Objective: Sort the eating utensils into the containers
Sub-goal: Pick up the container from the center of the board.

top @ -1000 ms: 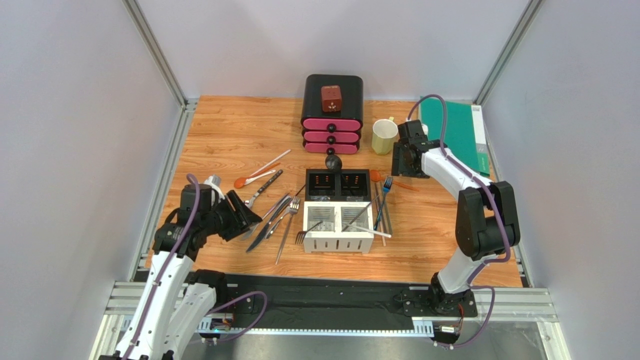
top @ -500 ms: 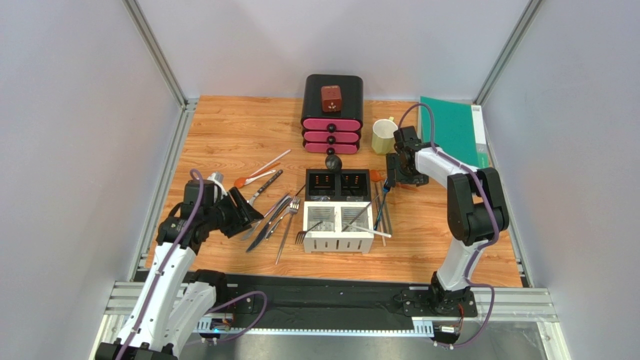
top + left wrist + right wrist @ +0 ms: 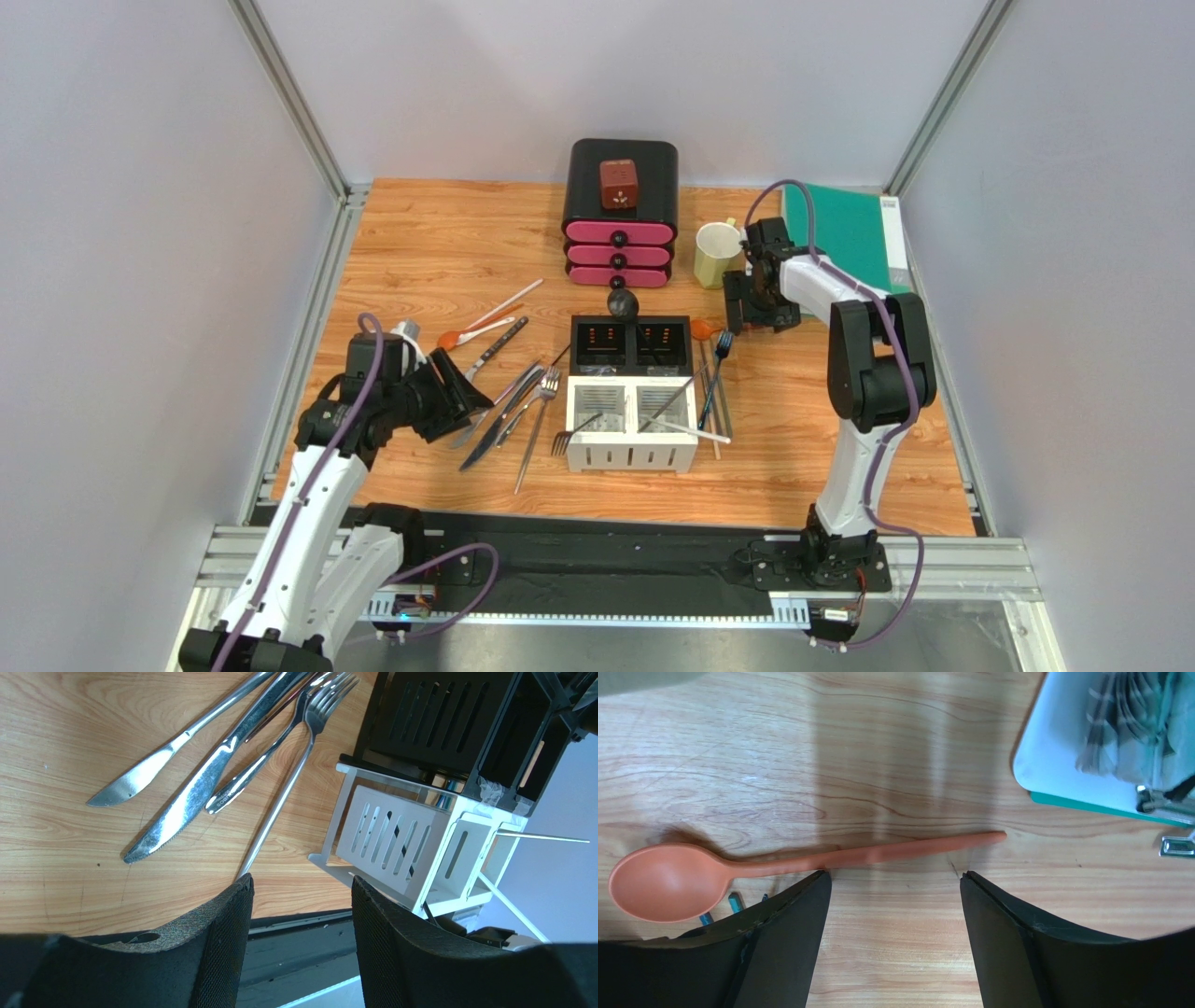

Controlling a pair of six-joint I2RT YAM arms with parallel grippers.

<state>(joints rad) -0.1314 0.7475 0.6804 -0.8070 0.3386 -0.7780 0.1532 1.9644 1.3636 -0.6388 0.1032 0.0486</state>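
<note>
The right gripper point(image 3: 892, 882) stands spread wide and holds nothing, off the far right corner of the small square four-compartment caddy point(image 3: 631, 451) (two black bins at the back, two white slotted ones in front). Just beyond its fingertips a long orange plastic spoon point(image 3: 808, 859) lies flat on the wood. The handle runs across the gap between the fingers and the bowl points toward the caddy. The left gripper point(image 3: 298, 889) is part open and likewise empty, to the left of the caddy. Between it and the caddy, slim silver metal knives point(image 3: 196, 798) and a silver fork point(image 3: 309, 742) lie flat, the fork's handle end close to one fingertip.
</note>
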